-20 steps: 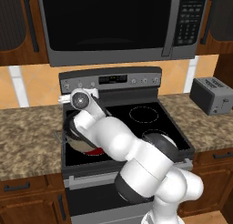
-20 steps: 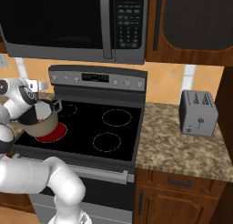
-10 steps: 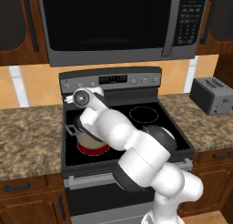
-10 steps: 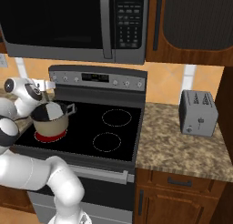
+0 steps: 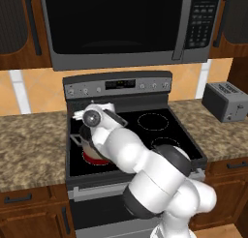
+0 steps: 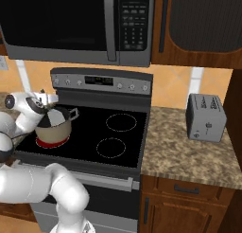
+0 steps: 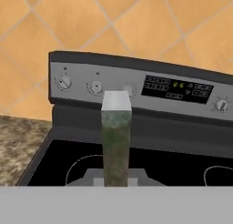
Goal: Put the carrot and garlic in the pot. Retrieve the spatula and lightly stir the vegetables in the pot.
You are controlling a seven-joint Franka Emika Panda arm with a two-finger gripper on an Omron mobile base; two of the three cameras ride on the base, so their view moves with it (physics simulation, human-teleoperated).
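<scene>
The robot's gripper [image 6: 47, 100] is hovering over the front left burner of the stove [image 5: 160, 130], just above the pot [image 6: 54, 128], which is sitting on the glowing red ring near the stove's left edge. In the hand view a flat, pale, mottled strip [image 7: 116, 139] is rising between the fingertips toward the control panel [image 7: 177, 89]; it is probably the spatula seen handle-up, and the fingers appear to be closing on its handle, though the grip itself is lying below the frame and cannot be confirmed. The arm is blocking the pot's inside, so whether the carrot and garlic are in there cannot be told. The risks from here: a stirring stroke swinging too wide could be knocking the light pot off its burner or tipping it toward the stove's front edge, and a loose grip could be letting the tool slip into the pot. The toaster [image 6: 206, 117] is standing well apart on the right counter.
</scene>
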